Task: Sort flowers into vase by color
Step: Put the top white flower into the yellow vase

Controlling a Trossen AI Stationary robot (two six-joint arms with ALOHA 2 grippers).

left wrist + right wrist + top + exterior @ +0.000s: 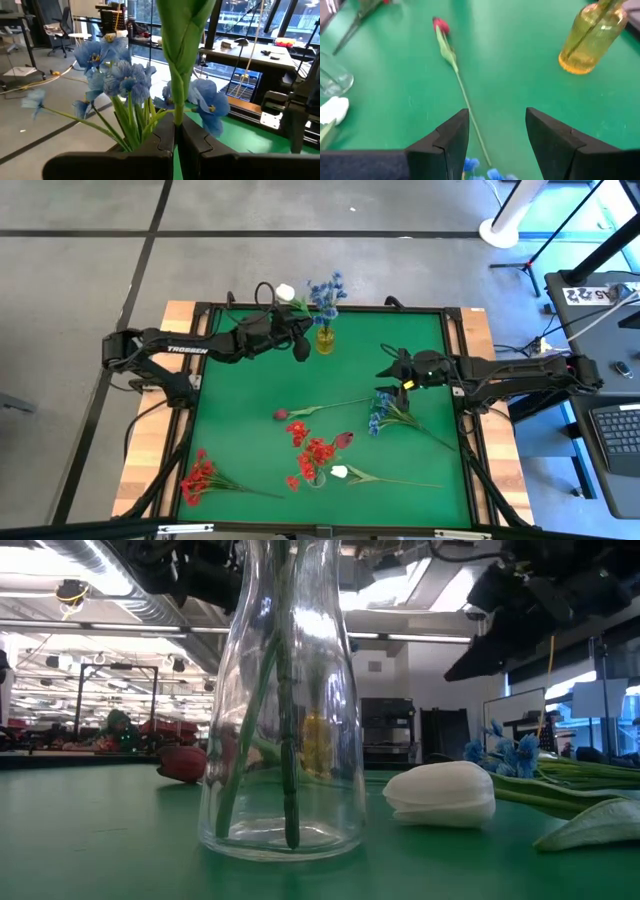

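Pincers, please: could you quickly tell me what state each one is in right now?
Left pincer: closed on a white tulip stem, beside the yellow vase.
Right pincer: open, empty, above the blue flowers.

Green table (420,360) (loose flowers (400,418), yellow vase (325,340), clear vase (316,477))

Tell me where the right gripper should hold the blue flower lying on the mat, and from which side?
Probably the bare green stalk, from above. The blue flower lies flat on the green mat, and the open right gripper hovers near its blue head, which looks soft; the thin stalk trails away and has free space on both sides.
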